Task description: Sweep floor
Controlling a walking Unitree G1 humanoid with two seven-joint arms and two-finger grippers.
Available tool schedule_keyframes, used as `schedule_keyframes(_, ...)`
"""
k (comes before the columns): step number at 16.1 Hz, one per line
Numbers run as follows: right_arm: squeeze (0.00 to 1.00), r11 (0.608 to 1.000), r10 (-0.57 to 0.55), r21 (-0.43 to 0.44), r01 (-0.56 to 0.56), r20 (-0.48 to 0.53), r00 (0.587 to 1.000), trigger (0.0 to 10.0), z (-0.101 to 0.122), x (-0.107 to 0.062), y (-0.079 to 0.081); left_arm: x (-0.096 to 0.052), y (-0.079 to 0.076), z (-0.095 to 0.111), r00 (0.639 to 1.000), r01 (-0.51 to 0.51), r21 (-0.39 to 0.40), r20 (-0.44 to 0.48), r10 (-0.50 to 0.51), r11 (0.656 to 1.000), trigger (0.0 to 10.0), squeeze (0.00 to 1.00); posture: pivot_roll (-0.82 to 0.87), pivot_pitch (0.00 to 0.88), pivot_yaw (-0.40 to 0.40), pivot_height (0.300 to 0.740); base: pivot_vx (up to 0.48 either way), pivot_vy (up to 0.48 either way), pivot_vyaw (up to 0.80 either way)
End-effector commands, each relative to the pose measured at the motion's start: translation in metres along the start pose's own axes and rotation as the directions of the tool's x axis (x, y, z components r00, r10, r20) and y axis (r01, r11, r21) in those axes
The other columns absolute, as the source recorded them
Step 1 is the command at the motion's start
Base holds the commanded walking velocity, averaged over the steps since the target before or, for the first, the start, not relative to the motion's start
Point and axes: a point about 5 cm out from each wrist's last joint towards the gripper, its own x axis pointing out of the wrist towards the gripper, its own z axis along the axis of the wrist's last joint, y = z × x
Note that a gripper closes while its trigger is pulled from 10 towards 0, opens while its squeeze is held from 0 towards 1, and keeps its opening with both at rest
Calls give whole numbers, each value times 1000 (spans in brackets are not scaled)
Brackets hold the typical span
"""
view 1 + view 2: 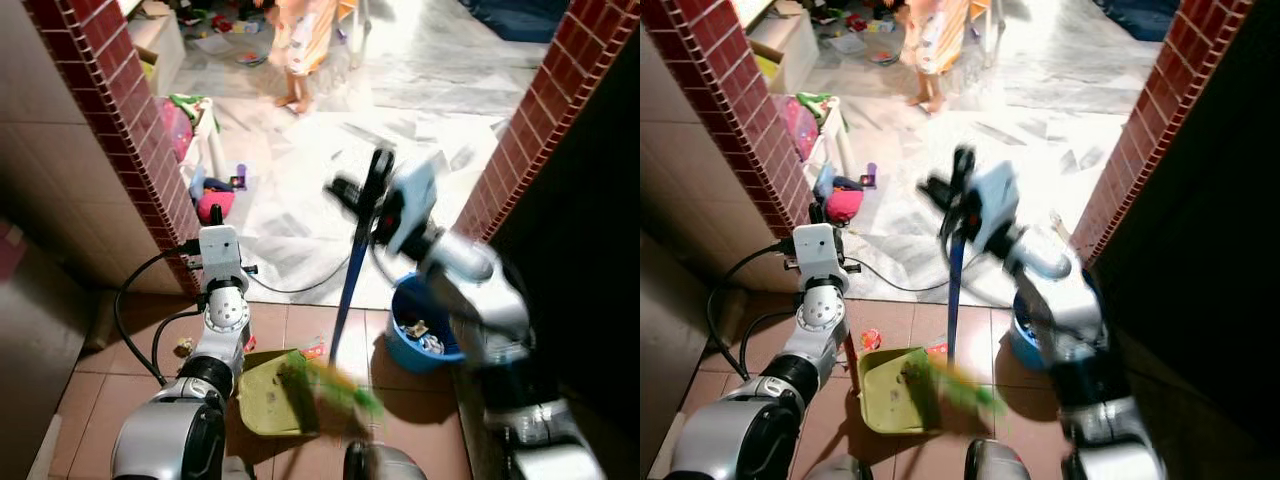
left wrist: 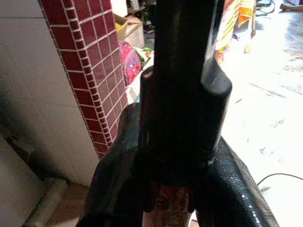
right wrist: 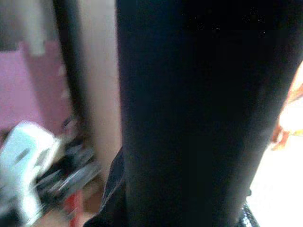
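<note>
Nearest us, at our feet, lies the green dustpan (image 1: 272, 392) on the brown tiled floor (image 1: 120, 350), with dark debris in its tray and a few scraps on the tiles beside it. We note the green broom bristles (image 1: 345, 388) blurred at the pan's right edge, touching or just over its lip; we cannot tell which.

The broom (image 1: 350, 290) has a blue handle whose long axis runs steeply upward from the bristles, leaning away from us toward the doorway. The right gripper (image 1: 372, 190) holds the top of that handle; in the right wrist view the dark shaft sits between the fingers, closed around it. The left gripper (image 2: 170, 179) points nearly level, high above the pan's left side, and in its wrist view the fingers (image 2: 118, 189) are clamped on a dark pole with a red lower part, apparently the dustpan's upright handle.

A blue bucket (image 1: 420, 325) of rubbish stands to the right of the broom. A person (image 1: 300, 50) stands well beyond on the marble floor.

We judge the next stroke turns on drawing the bristles leftward into the pan, which lies directly left of them.
</note>
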Motion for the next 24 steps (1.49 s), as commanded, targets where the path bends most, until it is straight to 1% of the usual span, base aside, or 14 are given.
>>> schedule_keyframes(1,0,997,-46,-64,51,67,997,10000,15,2,-10,-13,-5,-27,989,39,14,-146,-36,999,10000,0,-166,18,-24,740,0,0,0)
schedule_keyframes(2,0,983,-160,-87,165,58,985,10000,11,3,-25,-12,-5,-26,989,39,16,-142,-37,999,10000,0,-157,13,-25,740,0,0,0)
schedule_keyframes(3,0,968,-230,-95,232,38,973,10000,3,5,-30,-12,-4,-25,990,25,15,-142,-23,1000,10000,0,-151,9,-23,740,0,0,0)
schedule_keyframes(6,0,964,-225,-134,228,33,974,10000,-12,12,-19,-11,-1,-26,989,7,17,-151,-4,1000,10000,0,-140,0,-17,740,0,0,0)
schedule_keyframes(7,0,970,-196,-139,198,26,980,10000,-20,14,-12,-11,0,-26,988,6,17,-153,-4,1000,10000,0,-138,0,-15,740,0,0,0)
schedule_keyframes(10,0,986,-120,-127,113,-46,992,10000,-66,18,27,-10,-2,-27,985,27,20,-170,-23,999,10000,0,-124,0,-13,740,0,0,0)
schedule_keyframes(14,0,997,-52,-59,51,-20,998,10000,-72,35,57,-10,1,-28,983,11,11,-181,-9,1000,10000,0,-114,0,-23,740,0,0,0)
schedule_keyframes(15,0,1000,26,-18,-26,-26,999,10000,-73,36,65,-10,2,-28,983,2,6,-185,-1,1000,10000,0,-114,0,-24,740,0,0,0)
schedule_keyframes(16,0,985,163,-44,-166,-68,984,10000,-75,34,72,-8,3,-27,984,1,4,-178,0,1000,10000,0,-118,0,-25,740,0,0,0)
schedule_keyframes(17,0,977,200,-59,-205,-76,977,10000,-75,33,74,-7,3,-26,985,1,4,-174,-1,1000,10000,0,-121,0,-22,740,0,0,0)
schedule_keyframes(18,0,938,318,-110,-328,-103,943,10000,-71,27,74,-4,3,-22,986,4,-1,-167,-4,1000,10000,0,-139,14,-4,740,0,0,0)
schedule_keyframes(21,0,831,464,-223,-510,-231,855,10000,-64,4,66,3,-2,-8,991,46,-33,-122,-49,998,10000,0,-166,53,17,740,0,0,0)
schedule_keyframes(22,0,822,475,-223,-524,-239,847,10000,-63,2,67,4,-2,-7,992,47,-39,-117,-51,998,10000,0,-166,53,17,740,0,0,0)
schedule_keyframes(24,0,787,534,-184,-589,-274,800,10000,-51,-18,64,14,-3,13,992,118,-63,-38,-120,991,10000,0,-159,100,20,740,0,0,0)
